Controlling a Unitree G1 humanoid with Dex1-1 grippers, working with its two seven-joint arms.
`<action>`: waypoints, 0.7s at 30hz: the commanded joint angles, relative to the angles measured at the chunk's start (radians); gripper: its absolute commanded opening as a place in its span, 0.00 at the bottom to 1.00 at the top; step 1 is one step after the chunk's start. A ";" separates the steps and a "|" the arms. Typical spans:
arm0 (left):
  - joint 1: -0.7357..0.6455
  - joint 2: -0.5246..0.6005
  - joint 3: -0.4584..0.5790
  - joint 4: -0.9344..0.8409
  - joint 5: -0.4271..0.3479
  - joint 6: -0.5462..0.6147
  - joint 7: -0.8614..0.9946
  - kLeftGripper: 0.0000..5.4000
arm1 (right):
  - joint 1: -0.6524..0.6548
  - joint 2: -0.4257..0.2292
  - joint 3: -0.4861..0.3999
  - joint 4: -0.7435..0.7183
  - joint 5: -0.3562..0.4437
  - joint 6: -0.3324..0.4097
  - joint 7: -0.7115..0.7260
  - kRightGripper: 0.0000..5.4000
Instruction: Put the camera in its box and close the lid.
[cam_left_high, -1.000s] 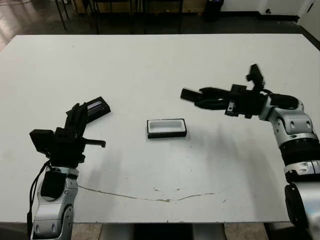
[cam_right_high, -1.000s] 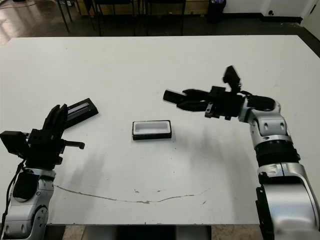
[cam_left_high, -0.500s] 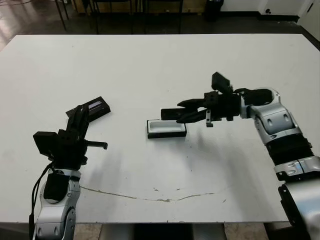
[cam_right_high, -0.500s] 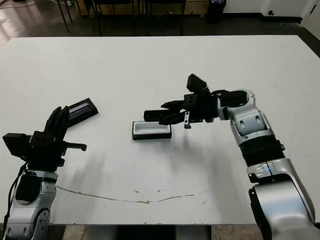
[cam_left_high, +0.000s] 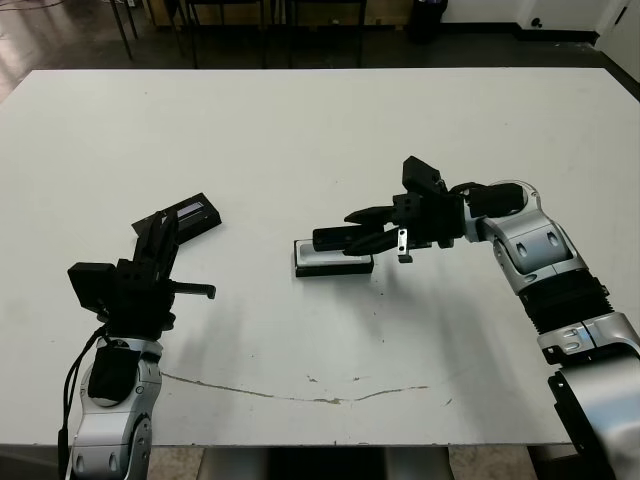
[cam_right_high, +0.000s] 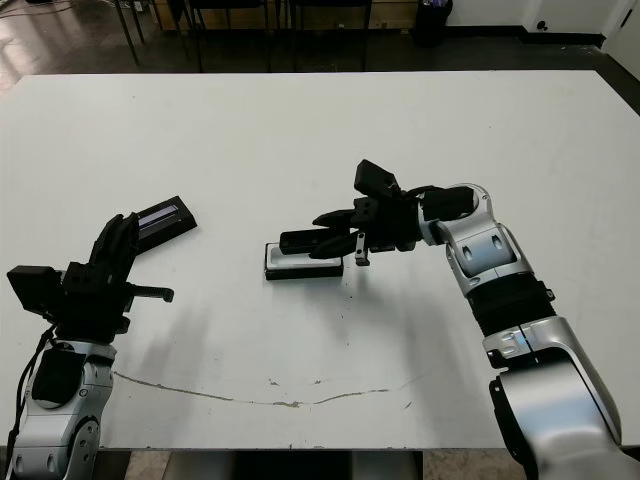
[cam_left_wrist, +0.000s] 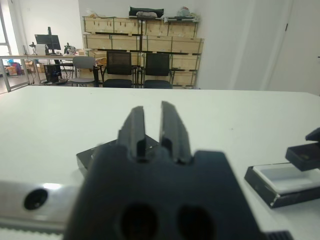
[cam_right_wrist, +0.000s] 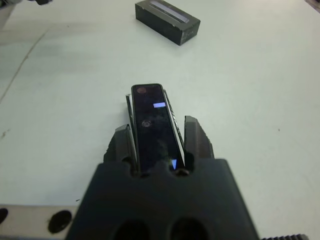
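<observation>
The camera (cam_left_high: 335, 238), a narrow dark bar with a glossy face (cam_right_wrist: 152, 125), is gripped at its near end by my right gripper (cam_left_high: 362, 230). It hangs level just above the box (cam_left_high: 333, 260), a shallow black tray with white lining (cam_left_wrist: 290, 181) at mid-table. I cannot tell whether the camera touches the box. In the right wrist view the camera hides nearly all of the box. The lid (cam_left_high: 195, 215), a black panel with a pale stripe (cam_right_wrist: 167, 16), lies flat to the left. My left gripper (cam_left_wrist: 150, 127) hovers just short of the lid, slightly open and holding nothing.
A thin dark crack (cam_left_high: 300, 392) runs across the white table (cam_left_high: 320, 130) near its front edge. Chairs (cam_left_wrist: 137, 70) and stacked wooden crates (cam_left_wrist: 145, 37) stand beyond the table's far side.
My right arm has swung left and down, carrying the camera from above the table's right half to just over the box. The left arm has stayed almost still.
</observation>
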 joint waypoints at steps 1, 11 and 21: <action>0.014 -0.002 0.001 0.016 0.003 0.009 0.006 0.00 | -0.009 0.003 0.014 0.011 -0.024 0.000 -0.009 0.07; 0.014 -0.001 0.000 0.018 0.010 0.008 0.008 0.00 | -0.023 0.012 0.035 0.042 -0.067 -0.003 -0.024 0.07; 0.018 -0.003 -0.007 0.011 0.014 0.019 0.017 0.00 | -0.027 0.029 0.051 0.112 -0.101 -0.044 -0.021 0.07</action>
